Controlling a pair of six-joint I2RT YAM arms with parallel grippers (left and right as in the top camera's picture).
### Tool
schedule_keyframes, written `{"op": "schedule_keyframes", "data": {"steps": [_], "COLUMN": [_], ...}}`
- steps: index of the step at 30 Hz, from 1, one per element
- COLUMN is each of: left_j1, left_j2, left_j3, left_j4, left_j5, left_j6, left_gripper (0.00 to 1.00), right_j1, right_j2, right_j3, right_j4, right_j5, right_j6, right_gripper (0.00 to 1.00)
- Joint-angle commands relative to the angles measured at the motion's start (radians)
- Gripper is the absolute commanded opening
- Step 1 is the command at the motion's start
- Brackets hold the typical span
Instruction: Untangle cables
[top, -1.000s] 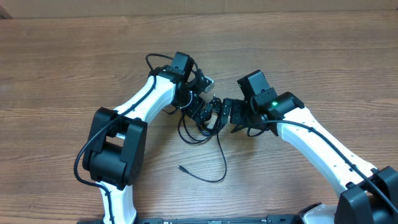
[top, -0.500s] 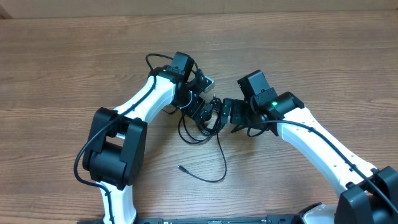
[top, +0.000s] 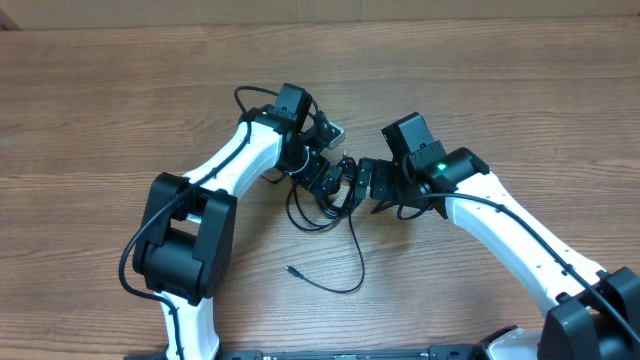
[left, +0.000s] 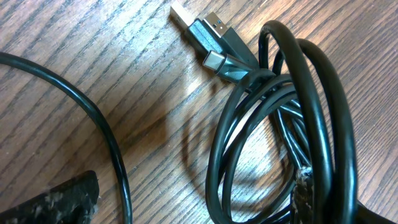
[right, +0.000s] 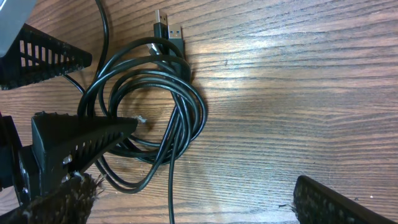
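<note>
Black and thin, the flexible cables (top: 330, 195) lie in one bundled coil at the middle of the brown wood-grain table (top: 520, 90), directly between the two arms' claws. Close up, the coil (right: 152, 106) is several loops stacked and crossing one another, with two flat silver-tipped plug ends (left: 208, 31) side by side at its edge. One strand (top: 355, 255) runs out of the bundle. It trails toward the near edge of the table and ends in a small plug (top: 290, 268) lying free on the wood.

The untangling looks barely begun. Apart from that one trailing end, no cord lies on its own. It seems the work left is nearly all of it: working out which loops belong to which cord, drawing them apart, and laying each one out separately.

The left gripper (top: 325, 178) hangs over the far-left side of the coil with its jaws spread wide, holding nothing. The right gripper (top: 368, 182) is spread just as wide. One black ribbed finger (right: 81, 140) reaches over the loops and the other sits well off over bare wood — nothing is pinched.

Bare wood runs far, left and right of the bundle, so there is room to drag cords outward. The tight spot is the centre, where the two claws almost meet.
</note>
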Motion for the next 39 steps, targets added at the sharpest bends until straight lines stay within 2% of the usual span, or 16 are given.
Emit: {"op": "schedule_keyframes", "data": {"steps": [1,31,34,39], "left_j1": [0.0,0.0,-0.004,-0.004], "left_j2": [0.007,0.007,0.007,0.007], "left_j3": [-0.004,-0.004,-0.004,-0.005], "left_j4": [-0.002,-0.005,0.012,0.012], "left_j5": [-0.01,-0.003,0.013,0.06], "left_j6": [-0.01,-0.011,-0.105,-0.148], "left_gripper": [1.0,1.0,1.0,0.99], "right_j1": [0.004,0.004,0.004,0.004], "right_j2": [0.003,0.003,0.003,0.003], "right_j3": [-0.006,-0.006,-0.006,-0.006], "right_j4": [0.005,0.005,0.005,0.005], "right_j5": [0.009,0.009,0.009,0.009], "right_j6": [0.0,0.0,0.0,0.0], "right_gripper": [1.0,1.0,1.0,1.0]}}
